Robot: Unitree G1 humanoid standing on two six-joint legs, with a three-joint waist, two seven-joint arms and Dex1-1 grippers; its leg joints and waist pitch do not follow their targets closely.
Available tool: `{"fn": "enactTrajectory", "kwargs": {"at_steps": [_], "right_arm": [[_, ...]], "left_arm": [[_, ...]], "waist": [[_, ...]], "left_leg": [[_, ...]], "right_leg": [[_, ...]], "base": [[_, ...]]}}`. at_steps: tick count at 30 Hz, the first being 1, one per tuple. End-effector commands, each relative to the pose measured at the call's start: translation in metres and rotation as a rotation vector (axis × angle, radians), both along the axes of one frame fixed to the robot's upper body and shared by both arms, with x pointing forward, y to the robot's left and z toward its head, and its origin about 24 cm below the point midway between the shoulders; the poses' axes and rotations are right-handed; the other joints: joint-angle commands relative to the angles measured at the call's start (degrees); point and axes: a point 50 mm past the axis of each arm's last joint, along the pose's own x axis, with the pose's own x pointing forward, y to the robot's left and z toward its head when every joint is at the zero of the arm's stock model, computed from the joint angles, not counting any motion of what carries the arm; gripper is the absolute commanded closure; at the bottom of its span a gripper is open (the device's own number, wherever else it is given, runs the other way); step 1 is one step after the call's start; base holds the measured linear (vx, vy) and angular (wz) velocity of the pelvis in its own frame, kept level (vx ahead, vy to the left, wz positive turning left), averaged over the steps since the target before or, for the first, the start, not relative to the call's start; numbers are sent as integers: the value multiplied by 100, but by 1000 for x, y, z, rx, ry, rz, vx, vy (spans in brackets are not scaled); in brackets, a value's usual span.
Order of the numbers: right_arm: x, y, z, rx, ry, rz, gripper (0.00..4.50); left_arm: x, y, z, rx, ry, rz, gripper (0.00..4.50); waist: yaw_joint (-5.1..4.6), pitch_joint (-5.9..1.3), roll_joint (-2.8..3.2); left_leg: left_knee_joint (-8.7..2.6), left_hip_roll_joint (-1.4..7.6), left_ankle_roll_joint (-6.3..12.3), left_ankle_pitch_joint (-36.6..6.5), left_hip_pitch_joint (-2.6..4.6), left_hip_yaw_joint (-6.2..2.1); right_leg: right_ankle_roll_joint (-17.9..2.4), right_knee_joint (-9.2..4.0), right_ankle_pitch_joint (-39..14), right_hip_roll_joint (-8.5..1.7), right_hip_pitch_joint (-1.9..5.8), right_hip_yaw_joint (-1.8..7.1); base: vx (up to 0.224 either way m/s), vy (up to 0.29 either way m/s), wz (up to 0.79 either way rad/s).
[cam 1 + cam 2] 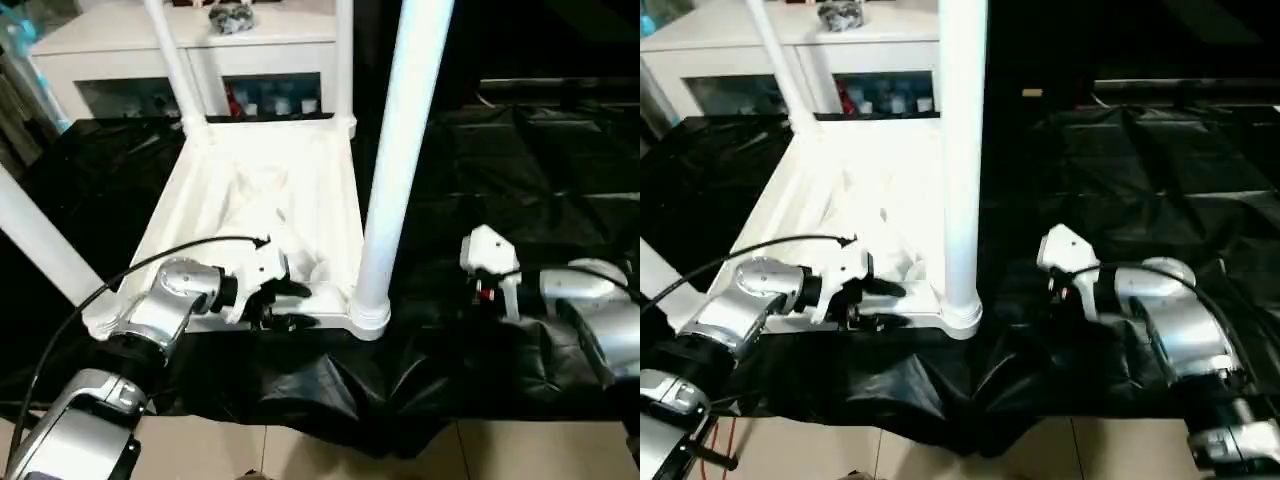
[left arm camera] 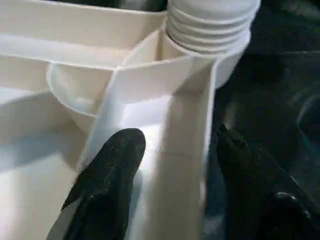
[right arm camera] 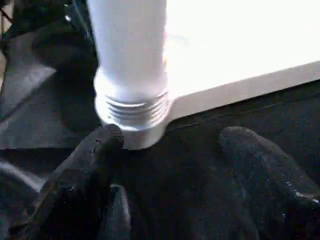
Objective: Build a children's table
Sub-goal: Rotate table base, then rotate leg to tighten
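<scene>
Children's table (image 1: 300,190) lies upside down on our black-draped work table (image 1: 520,180), legs up; we read no writing anywhere. Our left gripper (image 2: 172,150) straddles the near rim beside the near right leg (image 1: 400,150), jaws part open. Our right gripper (image 3: 170,145) is open, holding nothing, near that leg's socket.

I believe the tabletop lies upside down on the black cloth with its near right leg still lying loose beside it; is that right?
Not quite. The tabletop does lie upside down on the black cloth, but the near right leg is not loose: it stands upright in its corner socket, as the left eye and left wrist views show.
</scene>
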Motion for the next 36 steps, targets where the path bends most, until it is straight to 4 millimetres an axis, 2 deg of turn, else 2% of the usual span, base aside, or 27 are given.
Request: {"fn": "enactTrajectory", "kwargs": {"at_steps": [1, 6, 8, 9, 12, 15, 17, 21, 25, 27, 29, 31, 33, 36], "right_arm": [[-1, 2, 5, -3, -2, 11, 84], [-1, 2, 5, -4, 9, 4, 84], [-2, 2, 5, -6, 20, 3, 84], [-3, 2, 4, -4, 26, 4, 58], [-4, 2, 5, 4, 44, 7, 47], [-6, 3, 5, 6, 55, 13, 8], [-6, 4, 5, 6, 58, 14, 3], [-7, 4, 6, 7, 64, 16, 0], [-7, 5, 6, 8, 69, 19, 0], [-8, 5, 6, 10, 71, 22, 0], [-8, 6, 6, 10, 72, 23, 0], [-8, 7, 6, 10, 72, 25, 0], [-8, 8, 5, 11, 74, 26, 0], [-9, 11, 3, 24, 84, 32, 0]], "left_arm": [[3, -2, 5, 3, -16, -25, 205], [5, -6, 3, -1, -6, -38, 245], [5, -8, 2, -4, -1, -43, 255], [5, -9, 2, -6, 2, -45, 272], [5, -10, 1, -13, 13, -51, 286], [5, -11, -2, -5, 21, -58, 319], [5, -11, -2, -2, 23, -62, 323], [4, -8, -5, 29, 26, -68, 361], [2, -3, -10, 62, 31, -70, 398], [2, -1, -11, 73, 37, -69, 404], [1, 1, -12, 77, 46, -67, 411], [0, 4, -11, 59, 69, -62, 437], [-1, 5, -10, 25, 86, -49, 446], [-3, 6, -11, -25, 121, -22, 446]], "waist": [[31, -382, -54], [34, -378, -59], [34, -381, -39], [33, -384, -48], [36, -379, -47], [38, -371, -52], [43, -373, -51], [42, -372, -62], [43, -359, -58], [39, -343, -85], [34, -338, -72], [29, -333, -77], [20, -341, -69], [-2, -362, -61]], "left_leg": [[-358, 66, 341, -1375, 49, -18], [-360, 66, 299, -1420, 48, -20], [-361, 71, 300, -1404, 46, -25], [-359, 71, 303, -1391, 47, -25], [-359, 67, 313, -1396, 45, -23], [-362, 65, 293, -1475, 53, -20], [-364, 68, 285, -1467, 53, -23], [-370, 76, 295, -1435, 47, -27], [-379, 73, 271, -1519, 53, -27], [-390, 71, 257, -1604, 58, -27], [-398, 72, 235, -1674, 67, -32], [-406, 71, 212, -1699, 67, -36], [-407, 77, 210, -1648, 61, -41], [-392, 76, 259, -1469, 44, -34]], "right_leg": [[-1372, -440, -1129, -204, 315, 166], [-1368, -447, -1156, -218, 327, 170], [-1373, -439, -1104, -218, 329, 170], [-1386, -437, -1055, -219, 332, 169], [-1393, -441, -1092, -221, 335, 168], [-1366, -464, -1228, -218, 328, 165], [-1355, -459, -1229, -222, 331, 169], [-1364, -455, -1167, -222, 332, 169], [-1309, -473, -1368, -229, 326, 169], [-1232, -501, -1607, -235, 324, 172], [-1193, -510, -1782, -233, 314, 171], [-1131, -525, -1948, -239, 310, 174], [-1146, -516, -1877, -244, 309, 176], [-1288, -474, -1411, -230, 323, 175]], "base": [[0, 0, 0], [0, 0, 0], [0, 0, 0], [0, 0, 0], [0, 0, 0], [0, 0, 0], [0, 0, 0], [0, 0, 0], [0, 0, 0], [0, 0, 0], [0, 0, 0], [0, 0, 0], [0, 0, 0], [0, 0, 0]]}}
